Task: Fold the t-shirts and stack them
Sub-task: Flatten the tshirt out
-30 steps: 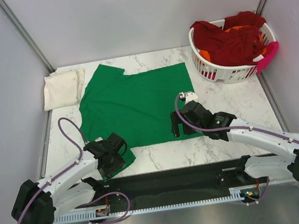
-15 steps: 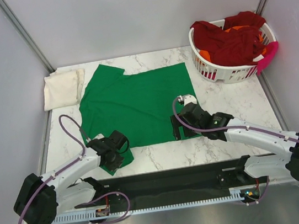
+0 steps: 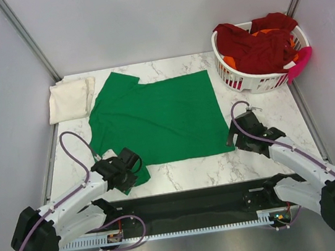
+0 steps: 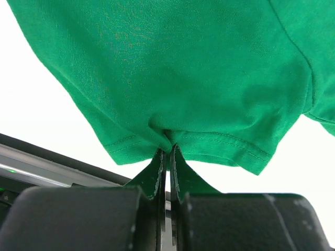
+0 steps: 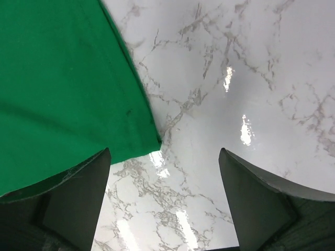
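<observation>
- A marble tabletop point(image 3: 266, 118) between pale walls; a folded cream shirt point(image 3: 70, 100) lies at its far left corner.
- The left tool point(image 4: 166, 151) is pressed together, pinching the near sleeve of the green shirt point(image 3: 154, 118), which is spread flat mid-table.
- The right tool point(image 5: 163, 172) is spread and holds nothing, just beside the shirt's near hem corner.
- The basket point(image 3: 236, 78) at far right holds dark red shirts point(image 3: 256, 44).
- Likely step: gripping for the first fold. Next, the right tool must pinch that corner.
- A second ago the left tool was spread, and the right tool sat over the hem.

Table point(image 3: 264, 102): green t-shirt point(image 3: 154, 118), cream t-shirt point(image 3: 70, 100), basket point(image 3: 242, 80)
</observation>
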`<state>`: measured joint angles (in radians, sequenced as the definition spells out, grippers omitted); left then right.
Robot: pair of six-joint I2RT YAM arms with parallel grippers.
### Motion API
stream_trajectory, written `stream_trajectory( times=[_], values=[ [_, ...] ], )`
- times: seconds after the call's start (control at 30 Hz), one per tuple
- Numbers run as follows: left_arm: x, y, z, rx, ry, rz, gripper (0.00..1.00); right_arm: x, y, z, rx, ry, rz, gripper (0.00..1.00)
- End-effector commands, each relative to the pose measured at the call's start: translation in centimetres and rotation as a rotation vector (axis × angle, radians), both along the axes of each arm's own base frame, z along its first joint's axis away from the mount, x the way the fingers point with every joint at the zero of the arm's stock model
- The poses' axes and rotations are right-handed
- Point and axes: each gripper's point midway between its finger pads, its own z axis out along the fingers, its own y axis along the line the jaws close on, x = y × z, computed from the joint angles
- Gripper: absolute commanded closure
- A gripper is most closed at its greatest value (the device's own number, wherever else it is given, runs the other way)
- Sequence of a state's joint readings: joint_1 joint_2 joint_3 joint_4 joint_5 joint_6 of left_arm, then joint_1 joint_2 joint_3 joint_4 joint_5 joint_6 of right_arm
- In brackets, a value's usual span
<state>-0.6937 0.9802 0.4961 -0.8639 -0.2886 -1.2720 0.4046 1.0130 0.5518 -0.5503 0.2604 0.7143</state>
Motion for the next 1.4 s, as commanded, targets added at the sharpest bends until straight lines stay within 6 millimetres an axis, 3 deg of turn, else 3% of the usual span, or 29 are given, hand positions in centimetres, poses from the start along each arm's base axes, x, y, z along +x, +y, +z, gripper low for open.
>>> stream_trajectory(
  times=[0.0, 0.27, 0.37, 0.5, 0.63, 0.73, 0.9, 1.03, 1.13, 1.37],
  values=[
    [0.5, 0.8, -0.1, 0.045, -0.035, -0.032, 0.98, 0.7, 0.8, -0.7, 0.097, 0.013, -0.040, 0.09],
    [0.0, 1.0, -0.3, 0.030, -0.043, -0.048, 0.98, 0.6, 2.8, -3.2, 0.183, 0.091, -0.002, 0.26],
    [0.0, 0.9, -0.2, 0.014, -0.055, -0.044, 0.98, 0.8, 3.0, -3.0, 0.192, 0.085, 0.012, 0.40],
    [0.1, 0.7, 0.0, 0.009, -0.061, -0.047, 0.98, 0.9, 3.1, -2.9, 0.188, 0.085, 0.031, 0.50],
    [0.4, 0.3, 0.6, -0.011, -0.074, -0.058, 0.98, 0.6, 3.3, -2.9, 0.198, 0.085, 0.043, 0.80],
    [0.6, -0.5, 1.7, -0.049, -0.095, -0.085, 0.98, 0.8, 3.2, -1.8, 0.202, 0.032, 0.049, 1.00],
    [0.1, -1.9, 4.3, -0.147, -0.102, -0.114, 0.98, 0.4, 2.8, 0.7, 0.200, -0.006, 0.052, 1.00],
    [-0.1, -2.1, 7.5, -0.183, -0.131, -0.141, 0.98, 0.0, 2.5, 4.1, 0.220, -0.076, 0.052, 1.00],
    [-0.8, -1.7, 9.0, -0.174, -0.116, -0.159, 0.98, -1.1, 2.3, 5.0, 0.228, -0.072, 0.059, 1.00],
    [-3.2, -0.1, 11.4, -0.163, -0.079, -0.181, 0.98, -3.7, 1.8, 5.0, 0.236, -0.030, 0.071, 1.00]
  ],
)
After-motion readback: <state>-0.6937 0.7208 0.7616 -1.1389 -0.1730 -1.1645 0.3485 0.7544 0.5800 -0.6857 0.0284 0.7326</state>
